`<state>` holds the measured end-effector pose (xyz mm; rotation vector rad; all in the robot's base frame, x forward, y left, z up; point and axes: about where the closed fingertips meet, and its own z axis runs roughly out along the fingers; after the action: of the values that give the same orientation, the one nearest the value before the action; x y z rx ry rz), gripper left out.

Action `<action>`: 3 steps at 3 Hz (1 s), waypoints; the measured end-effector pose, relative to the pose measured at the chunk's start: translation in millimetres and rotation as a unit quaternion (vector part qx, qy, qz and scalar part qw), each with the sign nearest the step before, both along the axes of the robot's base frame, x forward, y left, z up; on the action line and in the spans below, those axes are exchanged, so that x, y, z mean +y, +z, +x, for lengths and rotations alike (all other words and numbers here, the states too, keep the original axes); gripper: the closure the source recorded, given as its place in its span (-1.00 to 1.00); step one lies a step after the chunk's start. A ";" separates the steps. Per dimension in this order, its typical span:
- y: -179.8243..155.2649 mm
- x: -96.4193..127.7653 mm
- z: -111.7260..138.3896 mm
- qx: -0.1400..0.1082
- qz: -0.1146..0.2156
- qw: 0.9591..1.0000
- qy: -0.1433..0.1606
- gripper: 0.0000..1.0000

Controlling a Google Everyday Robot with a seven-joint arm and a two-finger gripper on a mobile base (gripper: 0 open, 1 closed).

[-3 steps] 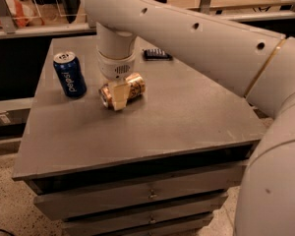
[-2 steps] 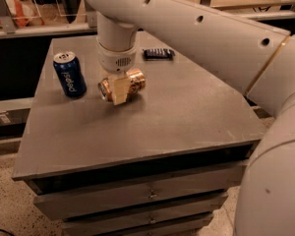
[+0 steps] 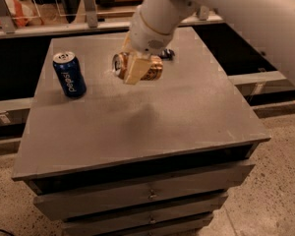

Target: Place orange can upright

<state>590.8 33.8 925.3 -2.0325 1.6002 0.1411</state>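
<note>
The orange can [image 3: 148, 69] is held on its side in the air above the grey table [image 3: 137, 117], its silver top facing left. My gripper [image 3: 133, 68] hangs from the white arm and is shut on the orange can, one pale finger [image 3: 132, 70] across its front. The can is clear of the tabletop, over the back middle of the table.
A dark blue Pepsi can [image 3: 69, 74] stands upright at the table's back left. A small dark object [image 3: 167, 54] lies behind the held can. The table has drawers below its front edge. A rail and clutter run behind the table.
The orange can has been lifted off the tabletop in my gripper and now hangs on its side above it. The view has not shifted.
</note>
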 end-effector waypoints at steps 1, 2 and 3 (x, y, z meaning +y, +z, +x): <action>12.7 -29.5 -8.0 -0.009 0.097 0.993 -0.066 1.00; 10.8 -63.3 -9.2 -0.016 0.190 0.973 -0.133 1.00; 8.5 -94.7 0.8 -0.031 0.281 0.939 -0.196 1.00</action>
<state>591.6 -60.9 933.8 -1.2529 1.6545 0.3366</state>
